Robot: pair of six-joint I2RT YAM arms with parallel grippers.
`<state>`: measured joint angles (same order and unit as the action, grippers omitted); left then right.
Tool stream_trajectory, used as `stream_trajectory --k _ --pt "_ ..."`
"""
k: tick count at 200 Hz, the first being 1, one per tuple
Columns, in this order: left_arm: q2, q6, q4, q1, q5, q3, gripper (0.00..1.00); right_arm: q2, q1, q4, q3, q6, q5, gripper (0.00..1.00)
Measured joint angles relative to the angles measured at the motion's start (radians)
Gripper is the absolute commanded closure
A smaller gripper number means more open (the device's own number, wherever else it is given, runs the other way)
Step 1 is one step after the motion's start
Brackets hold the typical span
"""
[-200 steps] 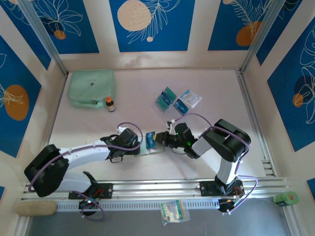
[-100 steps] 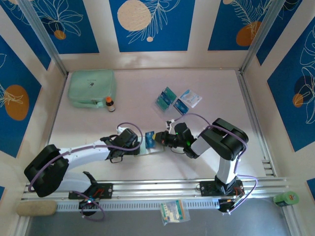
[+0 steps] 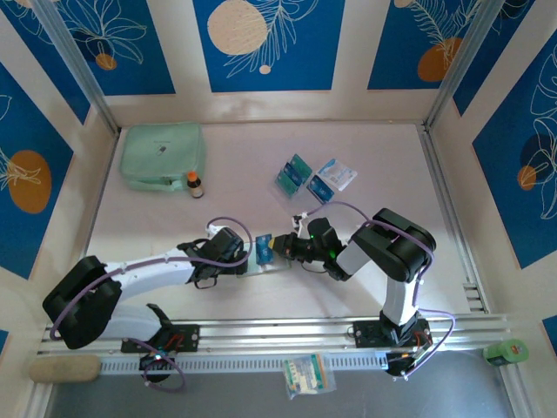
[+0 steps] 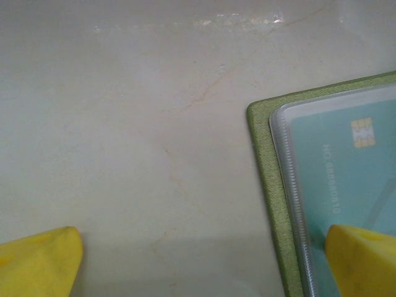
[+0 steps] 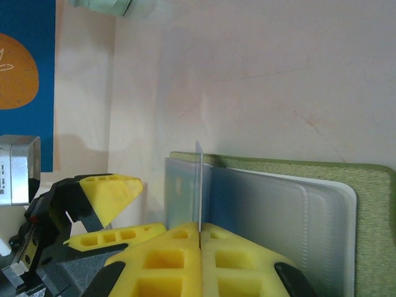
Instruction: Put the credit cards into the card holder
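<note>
The olive-green card holder [image 5: 369,185] lies open on the table, its clear pockets [image 5: 291,207] facing up. My right gripper [image 5: 200,230] is shut on a thin credit card [image 5: 199,179], held edge-on against the pocket leaves. In the left wrist view a teal card [image 4: 346,179] sits inside a clear pocket by the holder's green edge [image 4: 265,173]. My left gripper [image 4: 201,266] is open, one yellow fingertip [image 4: 362,257] over that pocket and the other over bare table. From above, both grippers [image 3: 246,252] [image 3: 280,247] meet at the holder [image 3: 268,264]. More loose credit cards [image 3: 294,172] lie further back.
A mint-green zip pouch [image 3: 162,155] and a small bottle [image 3: 193,184] stand at the back left. A white-and-blue packet [image 3: 336,173] lies beside the loose cards. Another packet [image 3: 306,374] rests on the front rail, and a green object [image 3: 506,352] sits at the front right.
The right arm has edged slightly left with the card in its grip. The left arm has stayed where it was.
</note>
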<state>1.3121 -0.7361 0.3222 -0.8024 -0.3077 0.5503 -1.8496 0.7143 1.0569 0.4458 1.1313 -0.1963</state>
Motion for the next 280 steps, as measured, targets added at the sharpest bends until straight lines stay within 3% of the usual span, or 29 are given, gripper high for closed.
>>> stream_trajectory --k 280 --pt "-0.002 0.0 0.0 0.0 0.0 -0.001 0.0 -0.002 0.019 0.004 -0.029 0.074 -0.02 1.0"
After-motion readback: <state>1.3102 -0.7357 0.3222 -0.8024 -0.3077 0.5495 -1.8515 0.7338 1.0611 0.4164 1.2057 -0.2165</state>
